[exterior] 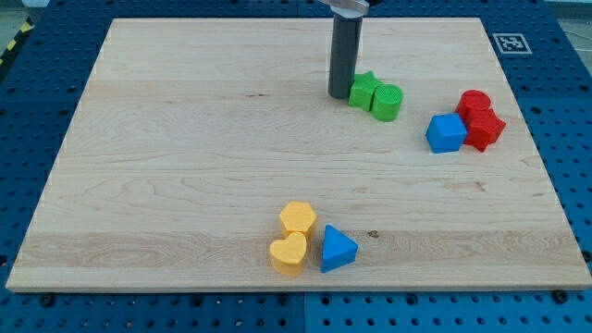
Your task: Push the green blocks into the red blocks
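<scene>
My tip (339, 93) rests on the board just left of the green star block (363, 90), touching or nearly touching it. A green cylinder block (387, 102) sits against the star's right side. Further to the view's right lie two red blocks: a red cylinder (474, 104) and a red star block (485, 129) just below it, touching. A blue cube (445, 133) sits against the left of the red pair, between the greens and the reds.
The wooden board (185, 166) lies on a blue perforated table. Near the view's bottom middle are a yellow hexagonal block (298, 218), a yellow heart block (289, 252) and a blue triangular block (338, 248). A marker tag (508, 42) is at the board's top right corner.
</scene>
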